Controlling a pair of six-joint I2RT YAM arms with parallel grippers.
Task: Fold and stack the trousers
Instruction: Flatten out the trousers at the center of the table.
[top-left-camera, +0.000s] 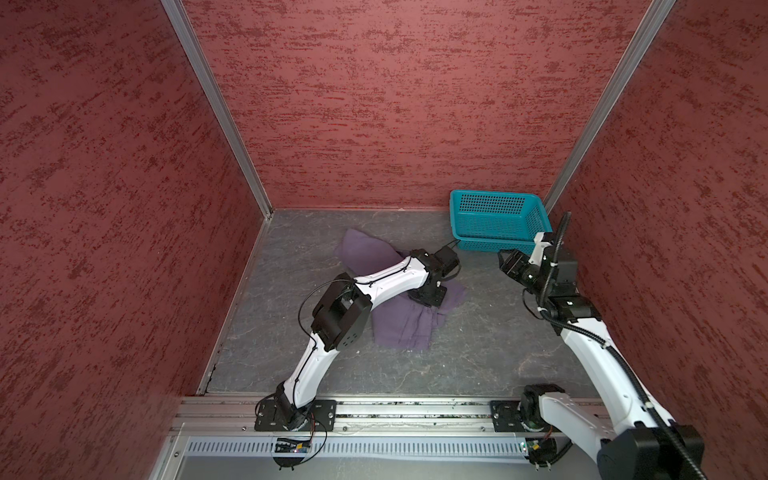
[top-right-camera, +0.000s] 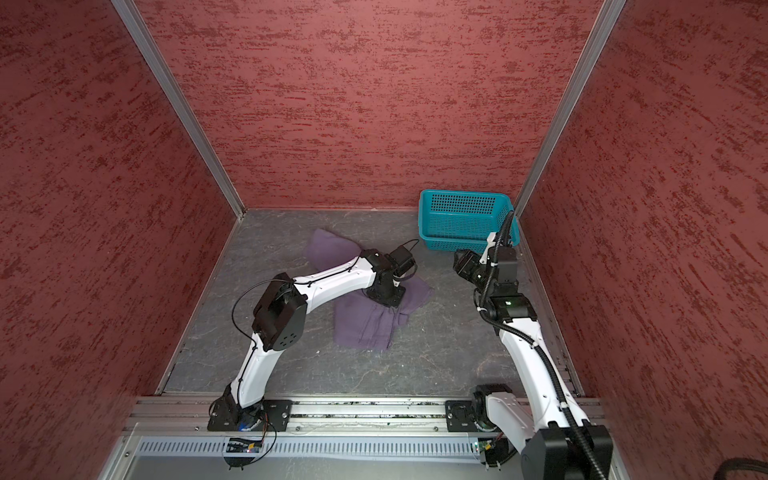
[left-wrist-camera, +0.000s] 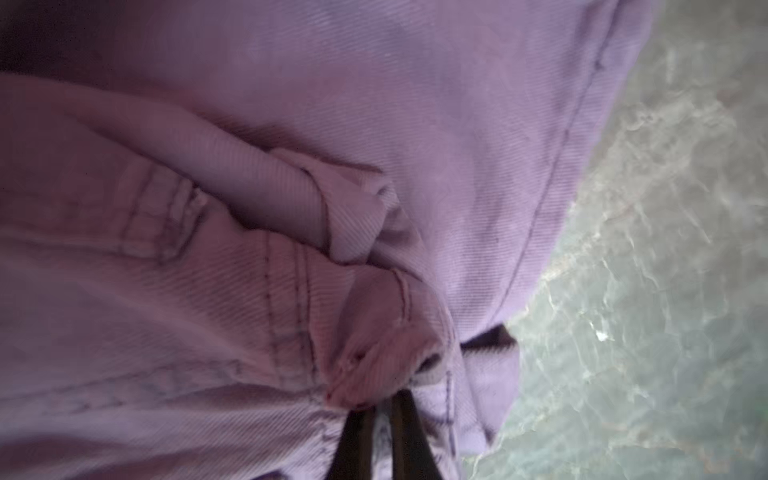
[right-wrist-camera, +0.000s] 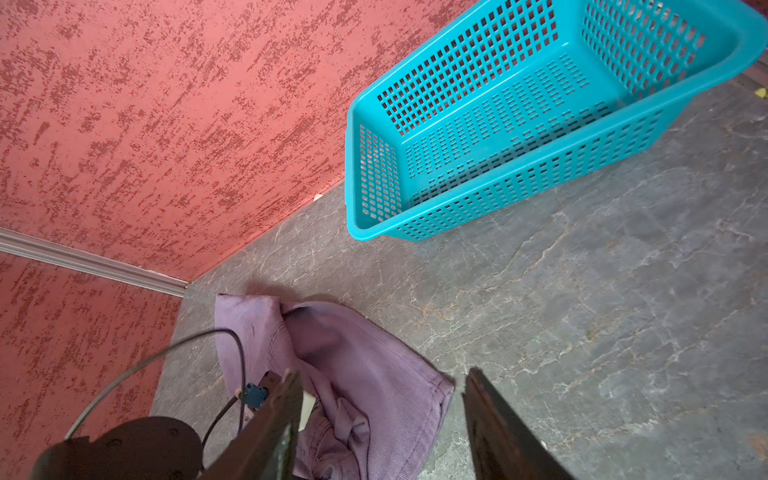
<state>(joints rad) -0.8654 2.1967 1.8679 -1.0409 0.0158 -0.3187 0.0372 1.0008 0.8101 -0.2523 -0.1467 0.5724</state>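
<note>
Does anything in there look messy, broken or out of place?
Only the trousers: they lie crumpled and twisted in a heap, not folded, with the left tool pinching a bunched seam. The teal basket sits empty in the far corner. Nothing looks broken or spilled.

White-and-black left arm (top-left-camera: 392, 279) is reaching forward, elbow raised, wrist bending down. Its black parallel left gripper (left-wrist-camera: 384, 432) is pointing down, jaws closed, pinching a fold of the dusty-purple soft cloth trousers (left-wrist-camera: 415, 124). White-and-black right arm (top-left-camera: 592, 353) is standing raised at the right side, its right gripper (right-wrist-camera: 384, 374) hanging with jaws apart, holding nothing.
</note>
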